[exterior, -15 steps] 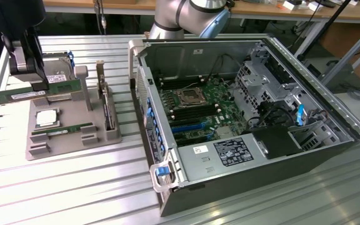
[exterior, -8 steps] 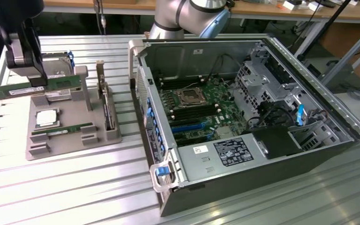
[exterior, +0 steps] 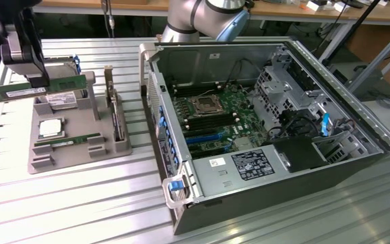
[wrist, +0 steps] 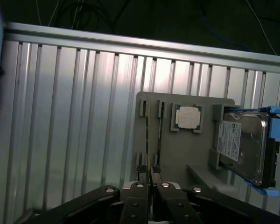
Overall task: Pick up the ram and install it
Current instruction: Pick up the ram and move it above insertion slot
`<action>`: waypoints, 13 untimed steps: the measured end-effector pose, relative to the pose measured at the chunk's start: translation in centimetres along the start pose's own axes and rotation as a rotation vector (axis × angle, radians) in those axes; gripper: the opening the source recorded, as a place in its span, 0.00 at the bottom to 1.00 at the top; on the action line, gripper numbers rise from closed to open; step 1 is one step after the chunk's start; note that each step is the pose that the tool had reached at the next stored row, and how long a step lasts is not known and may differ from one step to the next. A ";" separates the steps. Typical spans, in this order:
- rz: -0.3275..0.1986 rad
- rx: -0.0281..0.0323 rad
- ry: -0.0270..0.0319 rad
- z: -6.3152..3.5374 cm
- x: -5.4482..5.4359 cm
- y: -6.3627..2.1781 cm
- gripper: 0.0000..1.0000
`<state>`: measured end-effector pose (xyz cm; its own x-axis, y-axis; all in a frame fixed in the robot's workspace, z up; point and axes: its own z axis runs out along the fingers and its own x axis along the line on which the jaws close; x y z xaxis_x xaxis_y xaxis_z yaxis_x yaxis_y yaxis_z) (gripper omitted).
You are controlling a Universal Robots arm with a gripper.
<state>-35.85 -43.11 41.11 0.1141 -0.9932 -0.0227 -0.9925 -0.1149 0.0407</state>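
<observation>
ram in the air, not yet installed

the claw is clamped on the ram, holding it level above the tray at the upper left of the exterior view, well apart from the open case. the pick-up looks done and the carry is in hand. seating it would call for lining its edge up with a free slot on the board.

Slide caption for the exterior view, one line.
Gripper holds the ram above the grey parts tray, beside the open computer case.
</observation>
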 end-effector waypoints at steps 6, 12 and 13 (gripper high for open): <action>0.000 -0.0001 0.0000 -0.52 0.0 -0.02 0.13; 0.000 -0.0001 0.0001 -0.54 0.0 -0.43 0.13; 0.000 0.0000 0.0000 -0.54 0.0 -0.46 0.13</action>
<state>-35.36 -43.11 41.62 0.1140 -0.9932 -0.0227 -0.9925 -0.1149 0.0407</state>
